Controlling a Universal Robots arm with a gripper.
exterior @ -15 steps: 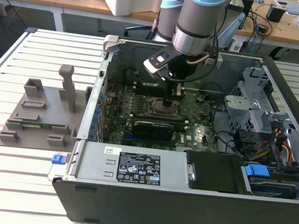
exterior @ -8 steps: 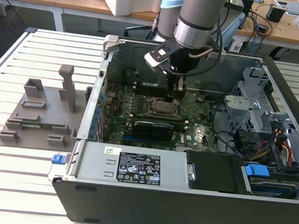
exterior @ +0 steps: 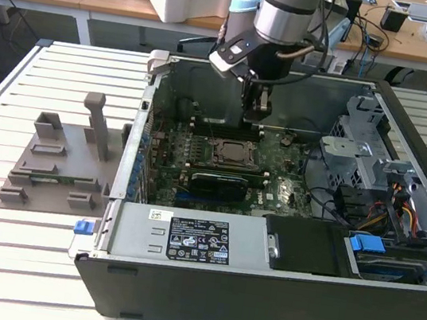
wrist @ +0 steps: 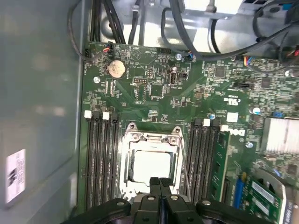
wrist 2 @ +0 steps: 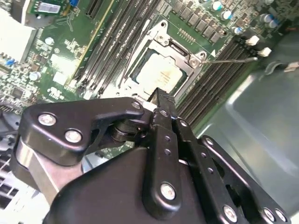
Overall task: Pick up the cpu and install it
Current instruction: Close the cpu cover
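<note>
The cpu [wrist: 152, 164], a small silvery-grey square, lies flat inside the socket frame [wrist: 131, 140] on the green motherboard; the second wrist view shows the cpu [wrist 2: 156, 74] too. The socket's thin wire lever [wrist 2: 230, 59] stands out to one side, unlatched. My gripper [exterior: 257, 118] hangs inside the open computer case, a little above the socket [exterior: 235, 154] and toward its far side. In both wrist views the two black fingers are pressed together, and the gripper [wrist: 159, 183] is shut with nothing between them. The fingertips [wrist 2: 163, 99] sit just over the cpu's edge.
Black memory slots [wrist: 100, 158] flank the socket on both sides. A green memory module stands in the slots on the socket's near side. Drive cages and cables [exterior: 369, 191] crowd the exterior view's right. A grey plastic holder [exterior: 60, 161] stands on the slatted table at the exterior view's left.
</note>
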